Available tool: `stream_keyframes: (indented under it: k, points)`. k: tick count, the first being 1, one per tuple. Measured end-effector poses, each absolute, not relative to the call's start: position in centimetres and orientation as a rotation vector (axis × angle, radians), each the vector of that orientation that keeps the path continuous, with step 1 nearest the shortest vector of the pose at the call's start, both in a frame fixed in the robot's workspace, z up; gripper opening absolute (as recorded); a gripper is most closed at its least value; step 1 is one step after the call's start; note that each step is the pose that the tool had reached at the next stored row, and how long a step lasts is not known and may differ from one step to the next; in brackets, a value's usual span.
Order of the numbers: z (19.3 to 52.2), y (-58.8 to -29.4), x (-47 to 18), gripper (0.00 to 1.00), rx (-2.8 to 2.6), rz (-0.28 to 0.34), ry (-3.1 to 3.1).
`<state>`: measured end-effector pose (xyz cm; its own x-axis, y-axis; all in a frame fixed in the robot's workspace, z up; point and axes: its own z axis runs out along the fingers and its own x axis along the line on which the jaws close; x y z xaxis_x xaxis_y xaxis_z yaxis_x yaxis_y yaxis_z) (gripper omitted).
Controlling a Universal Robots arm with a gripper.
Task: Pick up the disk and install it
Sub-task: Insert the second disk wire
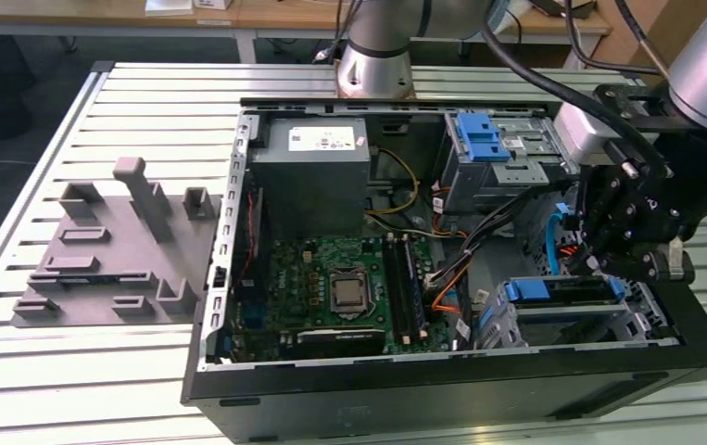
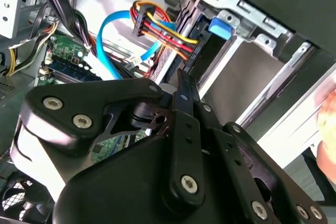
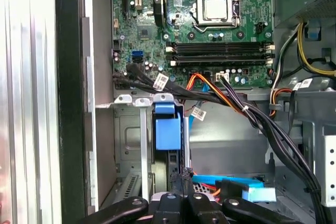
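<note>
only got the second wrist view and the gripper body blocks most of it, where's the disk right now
observer: In the exterior view the disk sits in the drive cage, at the case's corner on the exterior view's right.
operator: and the gripper, is it near it
observer: The gripper hangs inside the case just above that cage, close over the disk.
operator: anything crossing the slot
observer: In the first wrist view the disk's blue end tab stands between the cage's metal rails, and an orange and black cable bundle runs past it in front of the motherboard.
</note>
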<state>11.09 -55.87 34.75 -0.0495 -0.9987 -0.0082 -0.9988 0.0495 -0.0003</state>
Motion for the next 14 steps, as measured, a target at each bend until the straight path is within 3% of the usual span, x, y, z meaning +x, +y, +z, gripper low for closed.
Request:
stream_keyframes:
  k: [14]
  points:
    - [36.8, -55.8, 10.8, 0.11, -2.156, -0.004, 2.265]
